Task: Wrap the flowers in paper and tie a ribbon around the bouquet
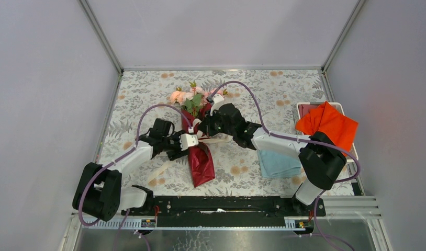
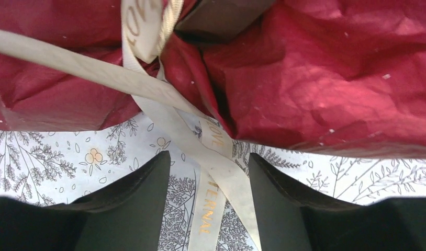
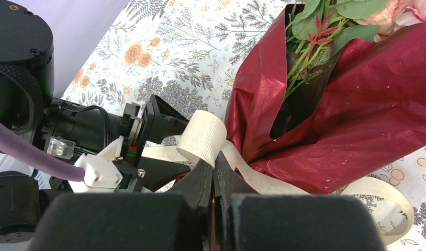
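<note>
On bench [image 1: 143,94] centre, bouquet [image 1: 200,149] lies blooms far. Left tool [image 2: 208,155] spread, ribbon [image 2: 148,91] running between its fingers. Right tool [image 3: 213,171] pressed together against the ribbon.

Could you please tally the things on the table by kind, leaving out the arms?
Cloth: 2 (orange-red cloth, light blue cloth)
Bouquet: 1
Ribbon: 1
White bin: 1
Total: 5
</note>
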